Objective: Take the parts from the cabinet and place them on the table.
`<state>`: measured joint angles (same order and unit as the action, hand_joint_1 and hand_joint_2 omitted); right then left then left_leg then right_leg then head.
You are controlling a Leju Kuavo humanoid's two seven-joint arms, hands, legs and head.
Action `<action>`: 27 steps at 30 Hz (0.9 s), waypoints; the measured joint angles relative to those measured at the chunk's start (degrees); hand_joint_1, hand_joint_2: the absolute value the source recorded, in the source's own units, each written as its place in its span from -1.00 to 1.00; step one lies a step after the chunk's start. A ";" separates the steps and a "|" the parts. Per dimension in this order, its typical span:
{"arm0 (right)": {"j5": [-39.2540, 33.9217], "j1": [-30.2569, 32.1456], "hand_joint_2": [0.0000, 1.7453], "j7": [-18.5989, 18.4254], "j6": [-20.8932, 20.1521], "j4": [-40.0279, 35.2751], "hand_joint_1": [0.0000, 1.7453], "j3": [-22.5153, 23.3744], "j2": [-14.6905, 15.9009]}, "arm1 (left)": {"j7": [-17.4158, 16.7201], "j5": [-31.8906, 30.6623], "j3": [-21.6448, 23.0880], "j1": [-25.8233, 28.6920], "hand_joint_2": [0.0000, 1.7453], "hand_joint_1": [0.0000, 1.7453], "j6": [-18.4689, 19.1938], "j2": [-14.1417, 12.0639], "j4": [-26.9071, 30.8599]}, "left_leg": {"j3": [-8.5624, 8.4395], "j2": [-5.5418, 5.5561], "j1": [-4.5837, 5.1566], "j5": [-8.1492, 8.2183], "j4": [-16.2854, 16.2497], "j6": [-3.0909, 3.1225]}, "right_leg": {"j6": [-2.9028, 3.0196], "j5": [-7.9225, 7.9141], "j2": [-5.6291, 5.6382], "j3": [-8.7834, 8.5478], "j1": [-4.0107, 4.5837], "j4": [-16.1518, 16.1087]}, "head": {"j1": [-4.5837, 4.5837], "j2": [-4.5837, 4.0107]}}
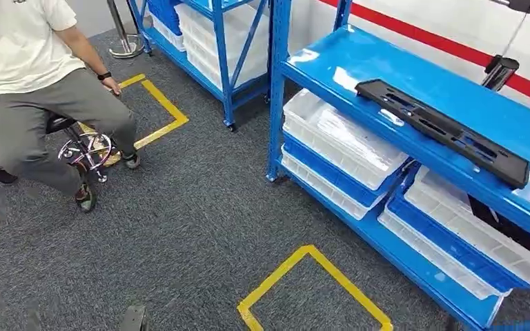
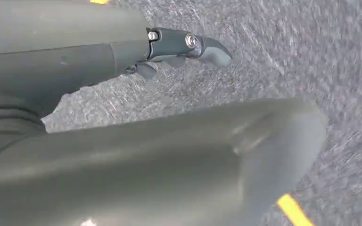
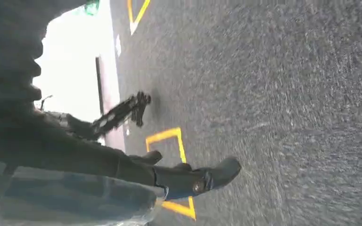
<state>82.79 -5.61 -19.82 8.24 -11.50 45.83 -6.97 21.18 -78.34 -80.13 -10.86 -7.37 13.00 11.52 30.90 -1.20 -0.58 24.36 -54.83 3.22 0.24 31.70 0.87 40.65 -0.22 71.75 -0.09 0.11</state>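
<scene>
Grey carpet (image 1: 200, 227) marked with yellow tape squares (image 1: 314, 289) covers the floor. On the right stands a blue shelving cabinet (image 1: 331, 58); a long black slotted part (image 1: 442, 131) lies flat on its top shelf, running from the far left toward the near right. White plastic bins (image 1: 345, 141) sit on the lower shelves beneath it. A second blue rack (image 1: 228, 62) with white bins stands farther back. At far left a person (image 1: 34, 76) in a white shirt and grey trousers sits on a wheeled stool (image 1: 86, 148). The left hand (image 2: 184, 47) hangs over the carpet with fingers apart, holding nothing. The right hand (image 3: 188, 179) likewise hangs above the carpet, fingers extended and empty.
</scene>
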 joint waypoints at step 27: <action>0.07 0.42 1.00 -1.42 -2.10 0.07 -1.00 0.07 -0.61 | -1.18 -1.05 0.00 0.44 -1.00 -1.00 -0.26 -0.07 0.00 | -0.54 3.30 -0.48 0.74 -0.57 -0.80 | -1.12 -7.29 4.59 -7.77 -0.21 -16.09 | 0.59 0.00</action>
<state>82.86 -5.19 -21.25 6.14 -11.43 45.90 -7.58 20.00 -79.38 -80.13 -10.42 -7.63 12.94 11.52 30.36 2.10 -1.06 25.11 -55.40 2.42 -0.88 24.42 5.47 32.88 -0.43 55.66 0.50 0.11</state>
